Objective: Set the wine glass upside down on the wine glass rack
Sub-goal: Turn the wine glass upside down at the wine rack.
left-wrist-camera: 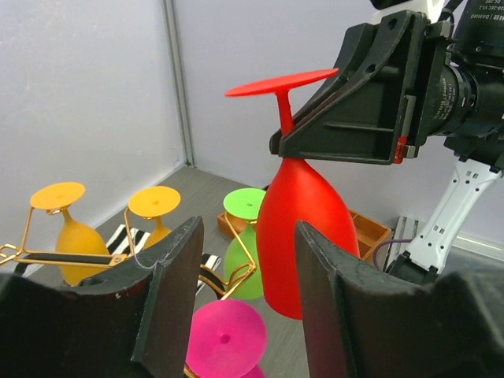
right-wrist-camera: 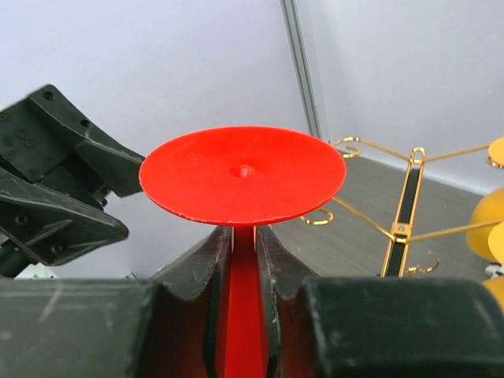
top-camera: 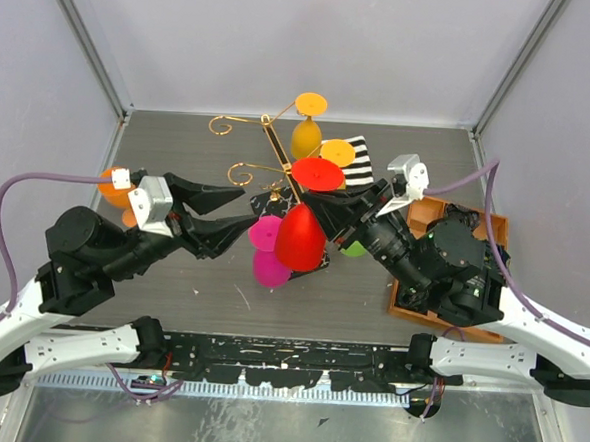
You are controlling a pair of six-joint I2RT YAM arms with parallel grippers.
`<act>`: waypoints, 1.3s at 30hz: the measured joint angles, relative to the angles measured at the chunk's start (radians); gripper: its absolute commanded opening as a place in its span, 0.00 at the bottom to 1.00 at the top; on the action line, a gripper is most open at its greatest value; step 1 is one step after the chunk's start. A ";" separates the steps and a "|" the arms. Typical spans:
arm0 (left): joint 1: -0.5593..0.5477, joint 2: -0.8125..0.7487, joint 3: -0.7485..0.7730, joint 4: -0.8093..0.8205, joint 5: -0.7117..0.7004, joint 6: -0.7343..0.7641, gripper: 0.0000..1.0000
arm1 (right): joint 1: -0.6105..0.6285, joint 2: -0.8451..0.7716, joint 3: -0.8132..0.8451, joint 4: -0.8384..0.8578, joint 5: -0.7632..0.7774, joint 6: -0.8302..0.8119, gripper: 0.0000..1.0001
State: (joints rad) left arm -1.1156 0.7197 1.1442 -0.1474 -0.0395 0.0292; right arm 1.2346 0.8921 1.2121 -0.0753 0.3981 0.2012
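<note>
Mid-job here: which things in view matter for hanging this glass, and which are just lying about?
Job in hand:
red wine glass, upside down, its stem clamped in the right pincer
gold wine glass rack

Lying about:
yellow glasses, already on the rack
pink glass
green glass
striped cloth
brown tray
left pincer, open, holding nothing

Your left tool [top-camera: 250,206] reaches in from the left, fingers spread wide, gripping nothing. Your right tool [right-wrist-camera: 242,240] reaches in from the right, fingers pinched tight on the glass [right-wrist-camera: 242,175] stem, facing the left one.
</note>
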 measured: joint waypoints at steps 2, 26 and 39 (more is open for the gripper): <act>0.000 0.010 -0.002 0.014 0.001 -0.013 0.56 | 0.000 -0.009 -0.007 0.034 -0.008 -0.021 0.01; 0.000 0.008 -0.002 0.171 -0.049 -0.302 0.56 | 0.000 -0.089 -0.284 0.405 -0.192 -0.433 0.01; 0.000 0.041 -0.004 0.276 -0.064 -0.604 0.53 | 0.000 -0.041 -0.322 0.673 -0.391 -0.857 0.01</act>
State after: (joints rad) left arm -1.1156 0.7605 1.1404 0.1287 -0.1032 -0.5751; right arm 1.2346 0.8509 0.8898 0.5972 0.0067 -0.6556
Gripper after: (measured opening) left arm 0.539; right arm 0.215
